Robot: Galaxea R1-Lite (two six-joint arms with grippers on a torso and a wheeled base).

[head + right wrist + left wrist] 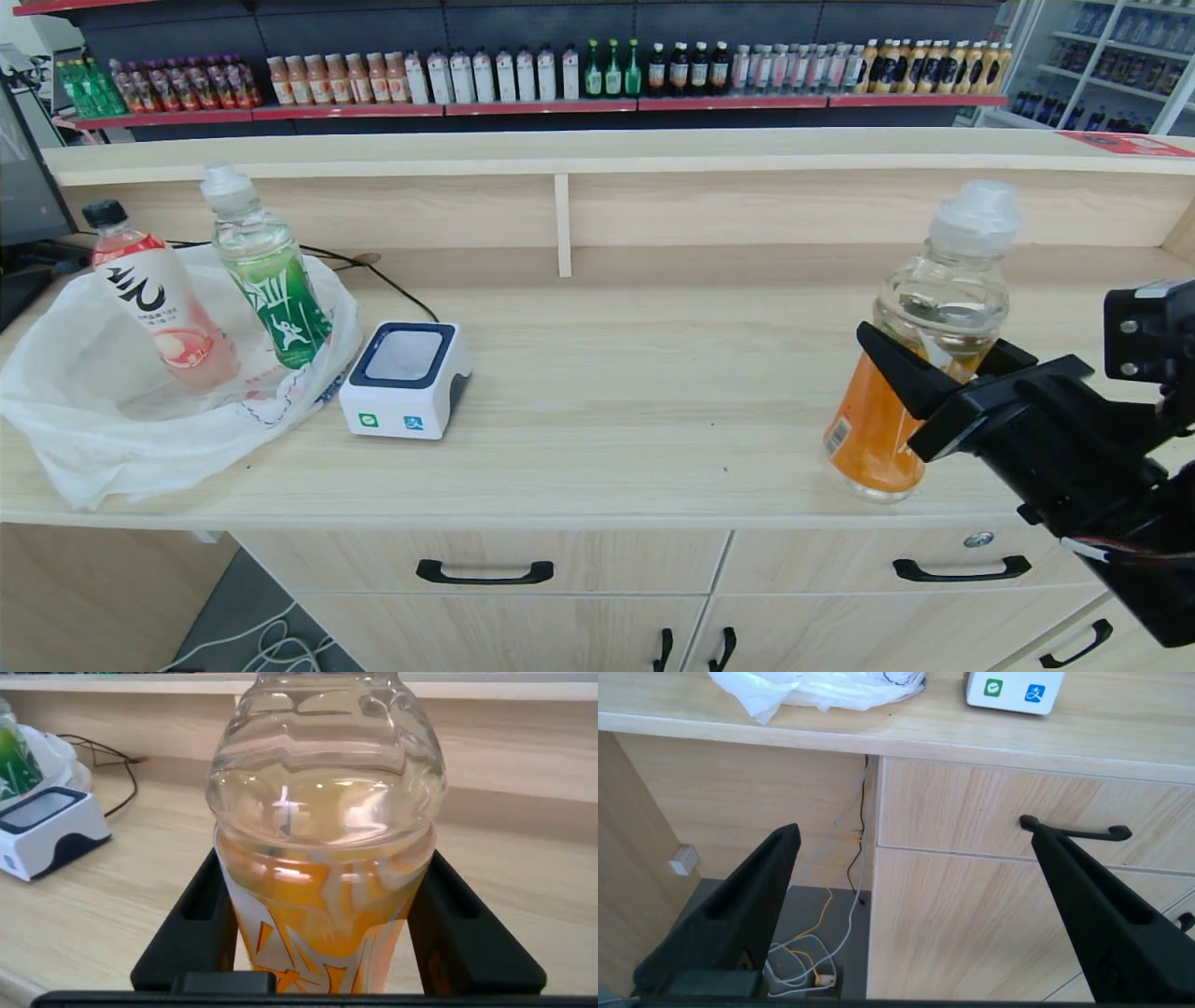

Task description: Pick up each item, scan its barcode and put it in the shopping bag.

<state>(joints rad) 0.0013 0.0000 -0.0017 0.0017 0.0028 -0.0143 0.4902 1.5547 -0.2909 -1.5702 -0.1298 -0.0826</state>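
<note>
Black right gripper (pixel 938 350) is clamping the orange bottle (pixel 878 429) from the robot's side, one finger pressing on each flank of the label just below the clear shoulder. That bottle is held upright above the wooden surface (pixel 635 401) near its front edge, at the robot's right, with its long axis running vertical and its white cap pointing up. Its barcode patch is sitting low on the label, facing toward the scanner (pixel 406 378), which is lying well apart to the left with its window facing upward. Just beside the scanner, the white shopping bag (pixel 93 411) is holding a pink bottle (pixel 163 308) and a green bottle (pixel 271 280), both leaning with caps up. Slightly above and in front of the surface's edge, the left gripper (pixel 913 831) is hanging before the drawers, fingers spread wide apart.
</note>
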